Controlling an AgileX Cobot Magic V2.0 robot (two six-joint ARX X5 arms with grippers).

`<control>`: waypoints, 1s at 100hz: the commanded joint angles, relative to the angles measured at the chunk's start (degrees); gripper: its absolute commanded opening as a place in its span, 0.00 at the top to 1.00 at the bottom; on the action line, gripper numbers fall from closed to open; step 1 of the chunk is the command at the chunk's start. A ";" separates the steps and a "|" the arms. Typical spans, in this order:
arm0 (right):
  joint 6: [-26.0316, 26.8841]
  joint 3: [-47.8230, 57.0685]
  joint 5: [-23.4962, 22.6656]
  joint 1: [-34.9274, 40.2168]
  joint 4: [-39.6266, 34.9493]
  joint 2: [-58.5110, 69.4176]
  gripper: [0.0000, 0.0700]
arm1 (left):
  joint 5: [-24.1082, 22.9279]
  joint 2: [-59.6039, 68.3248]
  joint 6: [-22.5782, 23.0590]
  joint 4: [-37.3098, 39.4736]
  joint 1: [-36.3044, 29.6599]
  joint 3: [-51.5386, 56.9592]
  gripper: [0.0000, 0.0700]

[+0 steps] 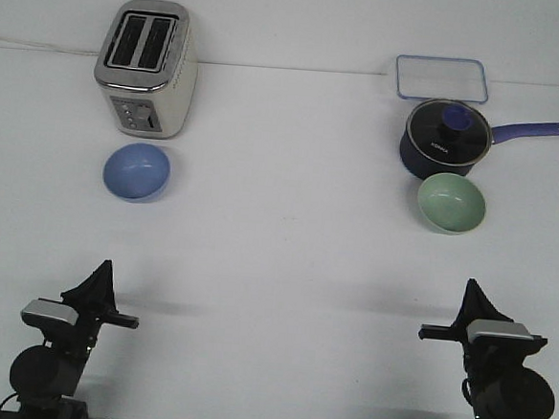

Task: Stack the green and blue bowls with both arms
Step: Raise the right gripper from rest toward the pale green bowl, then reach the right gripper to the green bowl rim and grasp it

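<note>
The periwinkle blue bowl (137,172) sits upright on the white table at the left, just in front of the toaster. The pale sage green bowl (452,202) sits upright at the right, touching or nearly touching the front of the navy saucepan. My left gripper (103,270) is well above the table at the near left, well short of the blue bowl. My right gripper (471,288) is well above the table at the near right, well short of the green bowl. On each, the fingers come together to a single point and hold nothing.
A silver toaster (147,66) stands at the back left. A dark navy saucepan (445,137) with a glass lid has its handle pointing right. A clear rectangular lid or tray (442,79) lies behind it. The white table (276,257) spans between the bowls.
</note>
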 commanded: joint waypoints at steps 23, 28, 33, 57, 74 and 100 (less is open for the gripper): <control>0.39 17.64 -0.13 -0.02 -16.41 17.59 1.00 | 0.09 -0.07 -0.11 0.63 0.04 -1.11 0.99; 0.37 20.09 -0.59 -0.02 -18.29 20.26 1.00 | 0.09 -0.07 -0.11 0.63 0.04 -1.11 0.99; 0.37 21.97 -1.11 -0.02 -19.61 22.51 1.00 | 0.09 -0.07 -0.11 0.63 0.04 -1.11 0.99; 0.42 24.09 -1.75 0.09 -20.20 26.53 1.00 | 0.09 -0.07 -0.11 0.63 0.04 -1.11 0.99; 0.39 24.09 -1.79 0.09 -21.20 26.73 1.00 | 0.09 -0.07 -0.11 0.63 0.04 -1.11 0.99; 0.39 24.09 -1.79 0.07 -23.37 26.77 0.81 | 0.09 -0.07 -0.11 0.63 0.04 -1.11 0.99</control>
